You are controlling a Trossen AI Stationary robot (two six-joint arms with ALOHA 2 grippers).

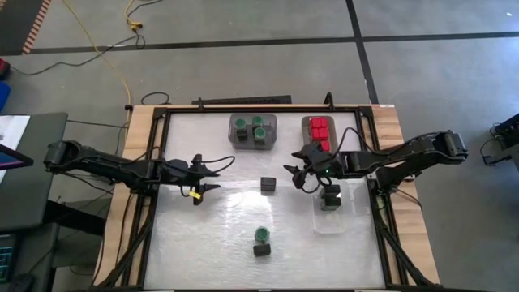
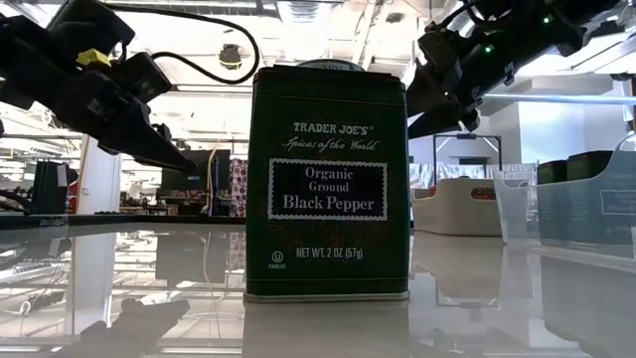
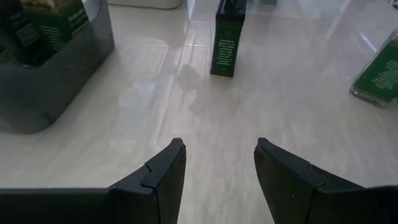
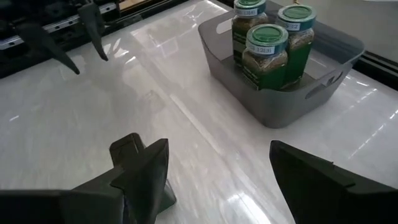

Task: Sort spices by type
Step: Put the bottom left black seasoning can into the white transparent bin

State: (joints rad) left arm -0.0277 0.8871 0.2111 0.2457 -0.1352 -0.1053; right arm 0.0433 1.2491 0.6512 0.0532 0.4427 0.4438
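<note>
Three spices still loose on the desk, both grippers empty and part open.

Nearest us stand a black pepper tin (image 1: 261,251) and, touching its far side, a green-lidded jar (image 1: 262,234); farther in, alone at mid-desk, a second dark tin (image 1: 268,185). We judge that lone tin the likeliest next pick: it stands upright between the left gripper (image 1: 208,176) and the right gripper (image 1: 295,173), the right one slightly nearer (neither holds anything). Right of it, the clear tray (image 1: 339,221) holds dark tins. At the far edge sit the grey tray (image 1: 240,138) of green jars and the tray of red-topped boxes (image 1: 319,130).
</note>
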